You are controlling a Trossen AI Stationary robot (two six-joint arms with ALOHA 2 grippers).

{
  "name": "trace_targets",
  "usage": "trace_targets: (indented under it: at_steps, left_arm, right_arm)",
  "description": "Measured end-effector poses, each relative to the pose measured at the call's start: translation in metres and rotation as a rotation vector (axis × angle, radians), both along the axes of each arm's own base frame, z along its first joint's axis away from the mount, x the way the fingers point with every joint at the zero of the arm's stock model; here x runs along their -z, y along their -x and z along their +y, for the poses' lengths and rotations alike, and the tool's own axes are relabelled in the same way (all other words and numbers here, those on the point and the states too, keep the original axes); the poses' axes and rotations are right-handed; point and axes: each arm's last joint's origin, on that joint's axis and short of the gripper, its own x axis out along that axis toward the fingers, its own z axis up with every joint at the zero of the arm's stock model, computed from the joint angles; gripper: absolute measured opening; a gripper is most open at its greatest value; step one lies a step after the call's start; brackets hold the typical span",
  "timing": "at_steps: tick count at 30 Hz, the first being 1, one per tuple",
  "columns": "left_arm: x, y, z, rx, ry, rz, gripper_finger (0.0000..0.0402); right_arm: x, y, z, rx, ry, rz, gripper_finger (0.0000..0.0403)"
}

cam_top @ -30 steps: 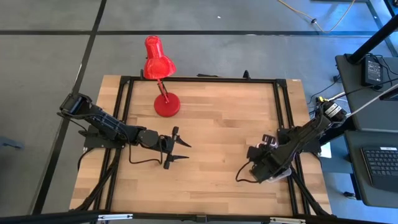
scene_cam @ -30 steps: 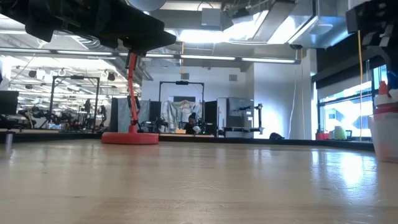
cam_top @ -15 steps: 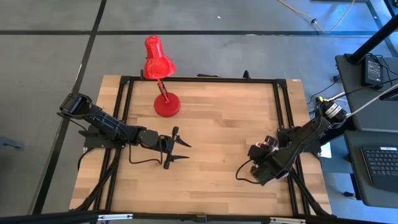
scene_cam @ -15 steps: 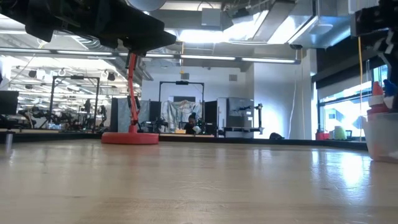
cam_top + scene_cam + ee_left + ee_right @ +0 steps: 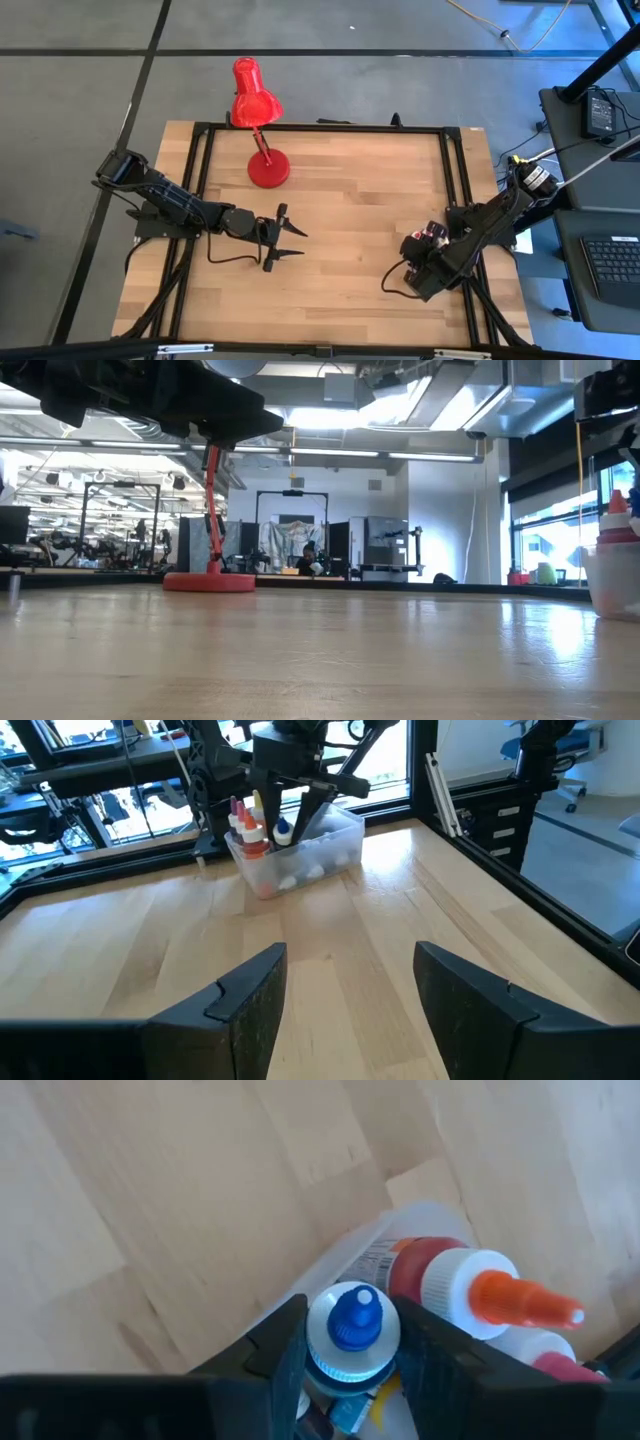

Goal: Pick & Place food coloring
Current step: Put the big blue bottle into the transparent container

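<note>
High view: the left gripper (image 5: pixel 290 238) hovers open over mid-table; the right gripper (image 5: pixel 425 243) reaches into the clear tub (image 5: pixel 455 280) at the right edge. Right wrist view: its fingers (image 5: pixel 440 1350) clasp a blue-capped food coloring bottle (image 5: pixel 352 1335) inside the tub, beside an orange-tipped bottle (image 5: pixel 480 1295)

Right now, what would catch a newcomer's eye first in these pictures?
Probably the red desk lamp at the table's far edge, the brightest thing in sight. Next, the right gripper at the table's right side, its fingers either side of a blue-tipped dropper bottle in a clear plastic tub crowded with more bottles. The left gripper hangs open over bare wood, left of centre.
</note>
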Motion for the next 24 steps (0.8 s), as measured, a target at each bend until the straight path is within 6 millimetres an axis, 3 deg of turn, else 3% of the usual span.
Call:
trace_targets:
  at_steps: [24]
  left_arm:
    - [0.000,0.000,0.000,0.000,0.000,0.000,0.0215]
  right_arm:
    - [-0.013,0.010,-0.006,0.095,0.042,0.153,0.0148]
